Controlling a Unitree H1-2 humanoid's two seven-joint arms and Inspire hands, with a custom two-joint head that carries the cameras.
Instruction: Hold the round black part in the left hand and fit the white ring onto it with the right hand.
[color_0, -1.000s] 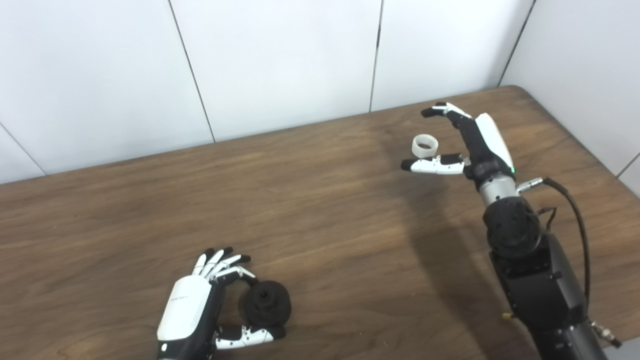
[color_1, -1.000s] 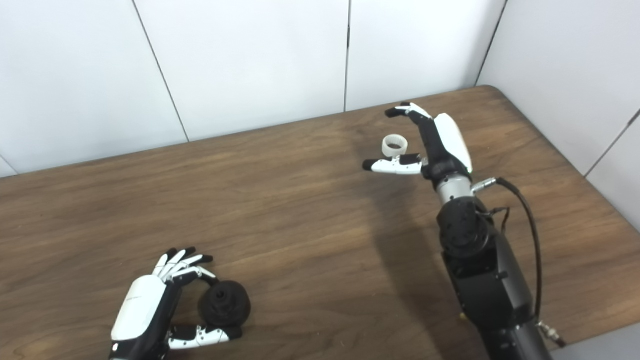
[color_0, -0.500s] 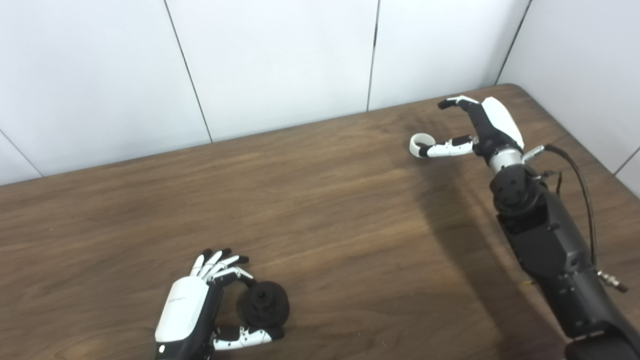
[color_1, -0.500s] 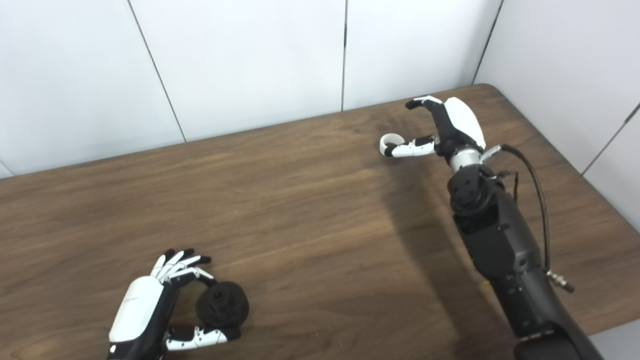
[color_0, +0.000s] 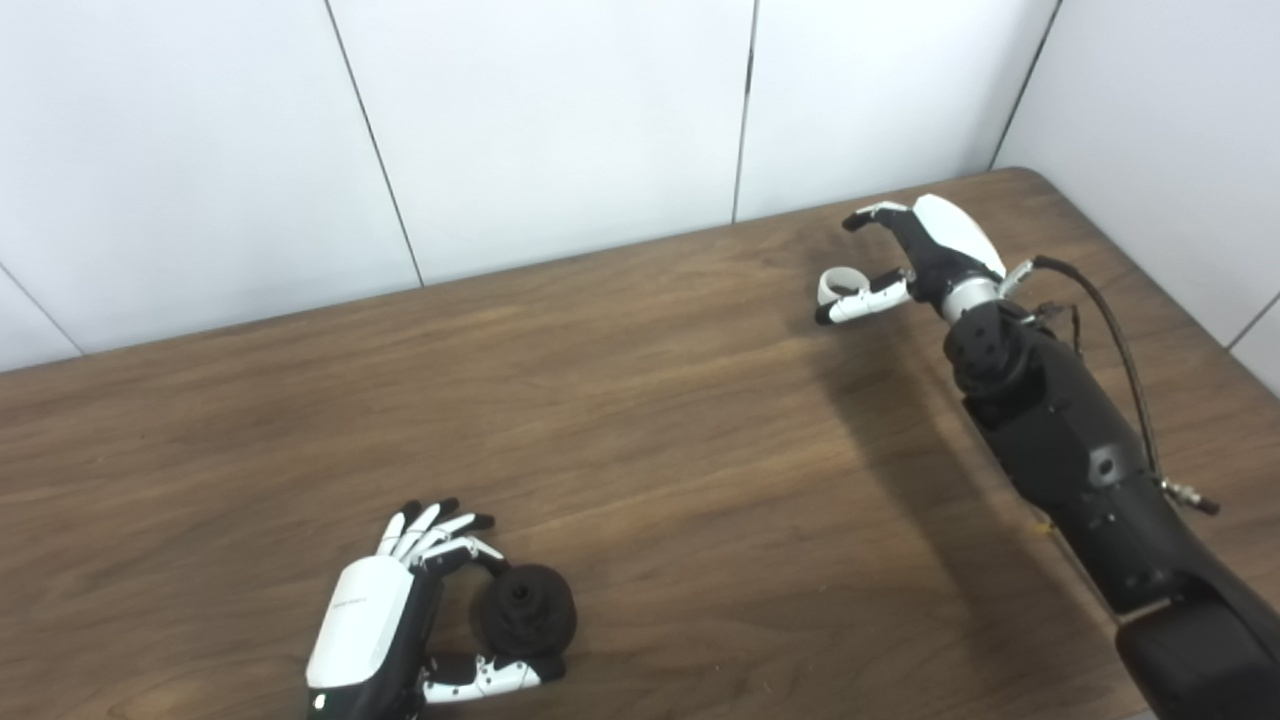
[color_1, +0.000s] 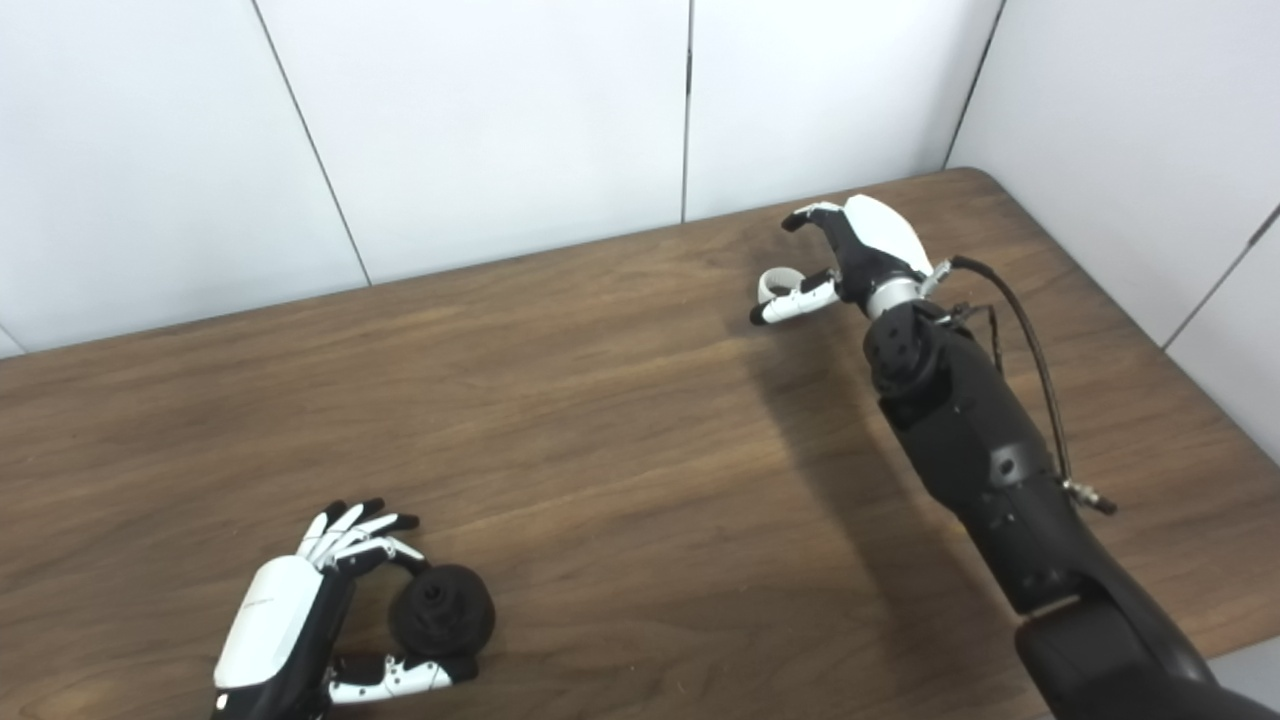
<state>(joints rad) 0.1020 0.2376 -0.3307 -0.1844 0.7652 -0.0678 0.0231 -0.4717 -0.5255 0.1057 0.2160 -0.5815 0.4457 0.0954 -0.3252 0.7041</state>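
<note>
Left eye view: my right hand reaches, fingers spread around the small white plastic ring, ungrasped. Left hand loosely cups the round black part. Next: pinch.

A dark brown wooden table with lengthwise grain fills the lower two thirds of the frame, its far edge running against the white wall panels and its far right corner rounded at the upper right. At the lower left of the frame a round black part rests on the tabletop. At the upper right a white ring lies on the wood near the far edge. A dark shadow band crosses the table from the ring down toward the lower right of the frame.
</note>
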